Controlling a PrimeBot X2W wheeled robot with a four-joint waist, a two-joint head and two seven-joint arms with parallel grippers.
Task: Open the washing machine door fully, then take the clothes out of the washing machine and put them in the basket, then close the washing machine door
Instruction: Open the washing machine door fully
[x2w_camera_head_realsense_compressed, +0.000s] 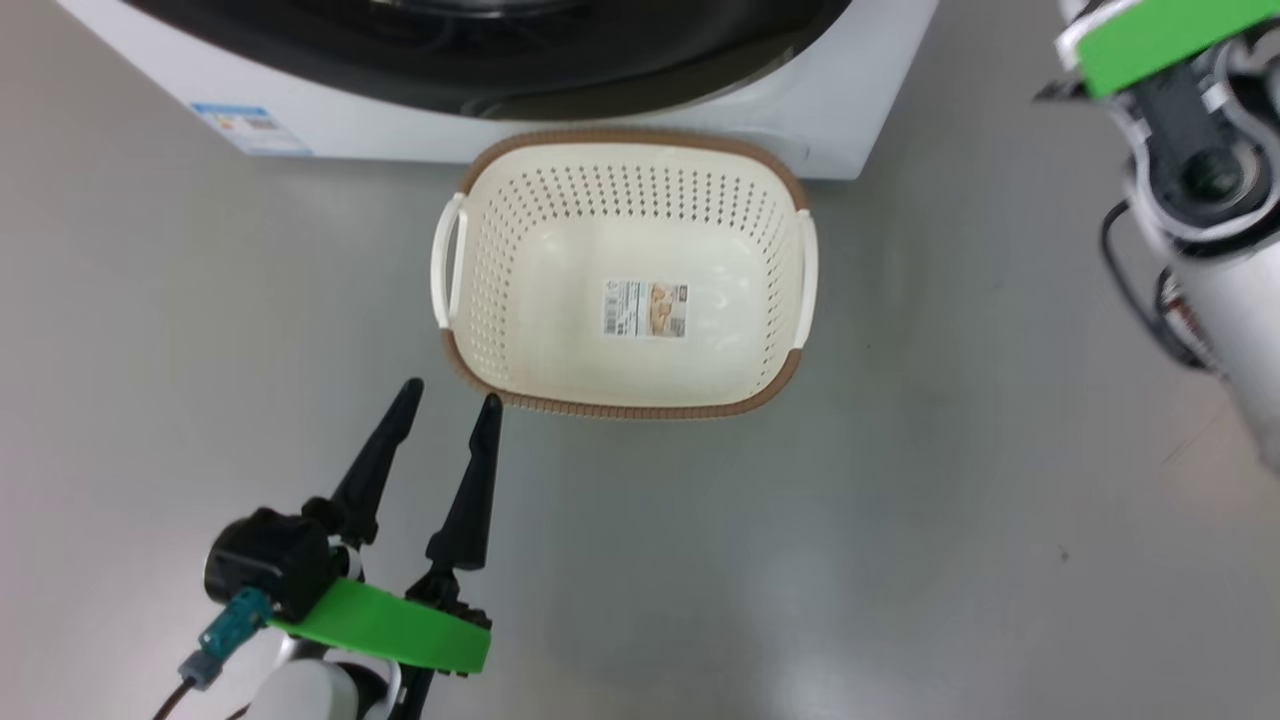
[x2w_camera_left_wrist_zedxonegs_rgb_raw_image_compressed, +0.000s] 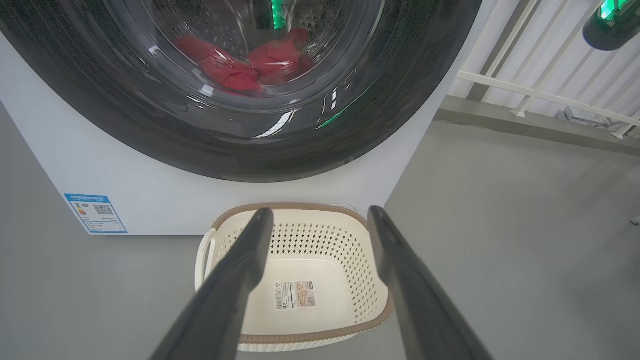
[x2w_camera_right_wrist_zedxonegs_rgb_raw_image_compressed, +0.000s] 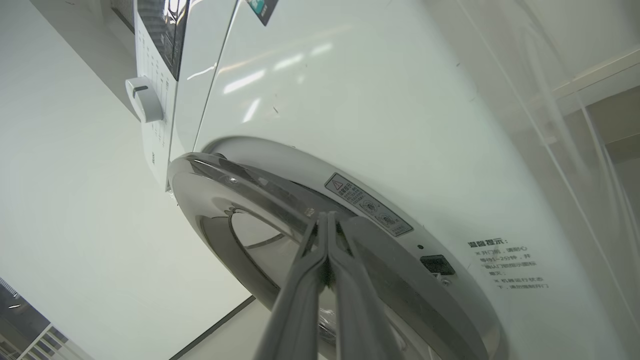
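Observation:
The cream basket (x2w_camera_head_realsense_compressed: 620, 410) (x2w_camera_left_wrist_zedxonegs_rgb_raw_image_compressed: 280, 206) sits on the floor right in front of the white washing machine (x2w_camera_head_realsense_compressed: 820, 110) (x2w_camera_left_wrist_zedxonegs_rgb_raw_image_compressed: 150, 200) (x2w_camera_right_wrist_zedxonegs_rgb_raw_image_compressed: 375, 100). It holds nothing but a sticker. Behind the glass of the black-rimmed washing machine door (x2w_camera_head_realsense_compressed: 500, 60) (x2w_camera_left_wrist_zedxonegs_rgb_raw_image_compressed: 150, 135) (x2w_camera_right_wrist_zedxonegs_rgb_raw_image_compressed: 210, 200) lie the red clothes (x2w_camera_left_wrist_zedxonegs_rgb_raw_image_compressed: 235, 75). My left gripper (x2w_camera_head_realsense_compressed: 450, 395) (x2w_camera_left_wrist_zedxonegs_rgb_raw_image_compressed: 320, 212) hangs open and empty just short of the basket's near left corner. My right gripper (x2w_camera_right_wrist_zedxonegs_rgb_raw_image_compressed: 326, 216) is shut, its tips against the door's edge beside a warning sticker. The right arm's wrist (x2w_camera_head_realsense_compressed: 1200, 170) is raised at the upper right.
A blue label (x2w_camera_head_realsense_compressed: 250, 128) (x2w_camera_left_wrist_zedxonegs_rgb_raw_image_compressed: 95, 213) marks the machine's lower left front. A control knob (x2w_camera_right_wrist_zedxonegs_rgb_raw_image_compressed: 143, 97) sticks out high on the panel. White railing (x2w_camera_left_wrist_zedxonegs_rgb_raw_image_compressed: 540, 95) runs behind the machine's right side. Grey floor (x2w_camera_head_realsense_compressed: 900, 550) spreads around the basket.

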